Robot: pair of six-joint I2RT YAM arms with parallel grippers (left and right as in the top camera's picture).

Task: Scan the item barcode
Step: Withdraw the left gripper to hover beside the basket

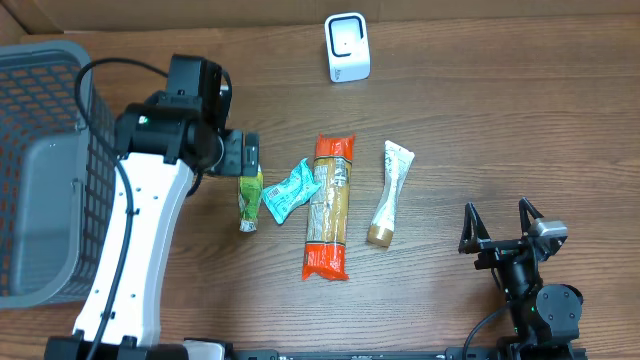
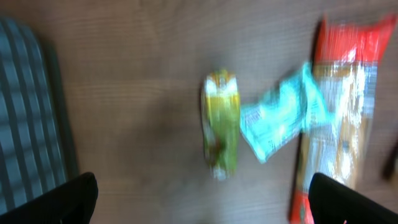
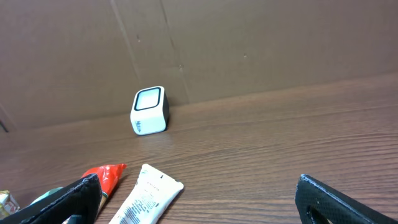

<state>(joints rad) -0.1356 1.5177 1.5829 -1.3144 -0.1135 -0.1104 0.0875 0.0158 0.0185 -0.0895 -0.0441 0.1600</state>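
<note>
Hanging above the green packet [image 1: 250, 198], left claw [image 1: 249, 156] spread wide; right claw [image 1: 497, 224] likewise spread

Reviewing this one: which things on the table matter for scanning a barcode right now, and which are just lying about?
In the job: scanner; green-yellow packet, likely the item, under the open left tool.

Lying about: teal packet; pasta pack; white tube; grey basket; right tool, open, off to the side.
</note>
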